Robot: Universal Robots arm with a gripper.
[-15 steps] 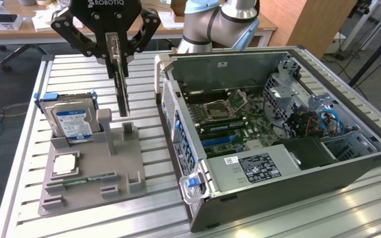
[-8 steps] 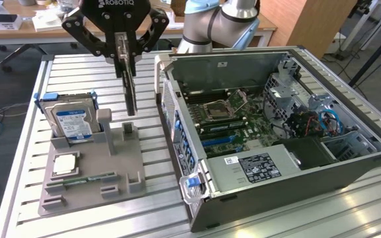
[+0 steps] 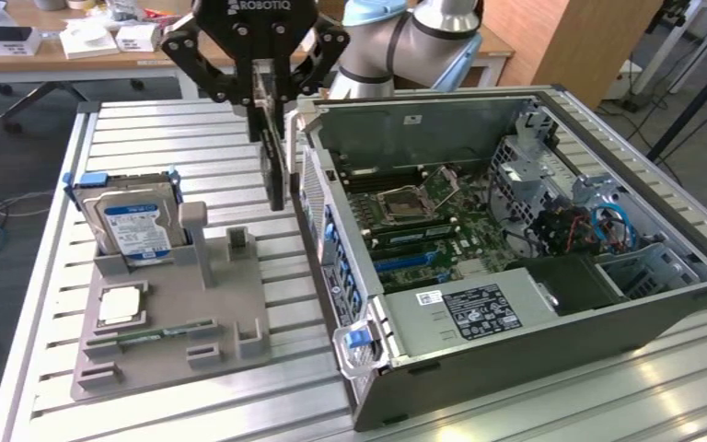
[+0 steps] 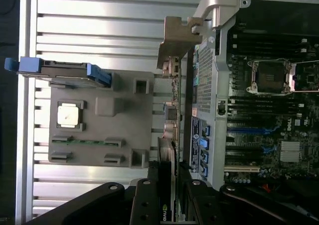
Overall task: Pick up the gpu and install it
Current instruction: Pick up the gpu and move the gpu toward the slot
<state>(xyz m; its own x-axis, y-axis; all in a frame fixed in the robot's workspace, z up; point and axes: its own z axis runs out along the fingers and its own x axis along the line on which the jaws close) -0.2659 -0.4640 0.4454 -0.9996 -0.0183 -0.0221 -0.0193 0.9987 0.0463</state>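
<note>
Claw half-closed, pinching the gpu by its upper edge; card hangs edge-on above the table — between grey fixture and computer case, just off the case's wall on the exterior view's left.

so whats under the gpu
Slatted table, in the gap between the grey fixture and the computer case. The gripper holds the gpu on edge, so the strip right beneath it is covered.

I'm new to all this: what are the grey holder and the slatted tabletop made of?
Grey holder: probably plastic, matte and evenly grey, with blocky moulded pockets. Slatted tabletop: looks like aluminium, pale silver with a soft sheen along its grooves.
</note>
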